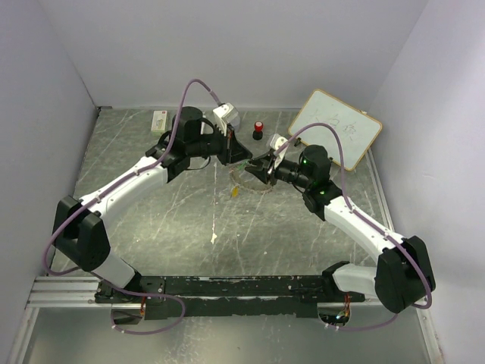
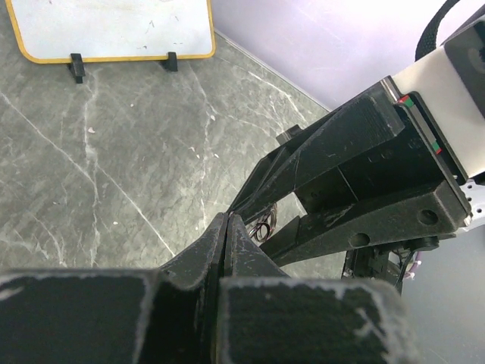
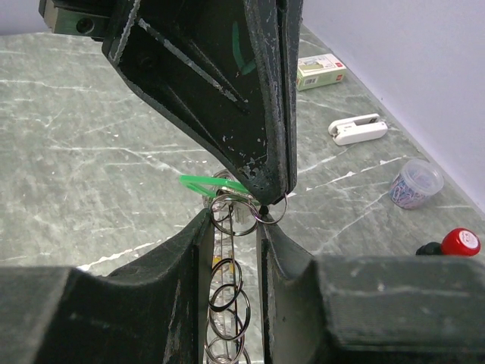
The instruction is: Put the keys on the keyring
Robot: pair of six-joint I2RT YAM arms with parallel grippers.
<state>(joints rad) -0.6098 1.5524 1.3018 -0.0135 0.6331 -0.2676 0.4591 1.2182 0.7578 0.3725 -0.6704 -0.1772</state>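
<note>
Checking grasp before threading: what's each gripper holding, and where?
Right gripper clamps the keyring by its ridged rim, edge-on between the fingers. Left gripper is shut, tips at a small wire loop beside the green key; whether it pinches either is unclear.

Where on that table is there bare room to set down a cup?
Roomiest: the bare table between both arms and the base rail. Also the strip between the left arm and the left wall. Crowded: mid-table, where the left gripper and right gripper meet at the keyring, and the back edge with whiteboard, red-capped knob and box.
</note>
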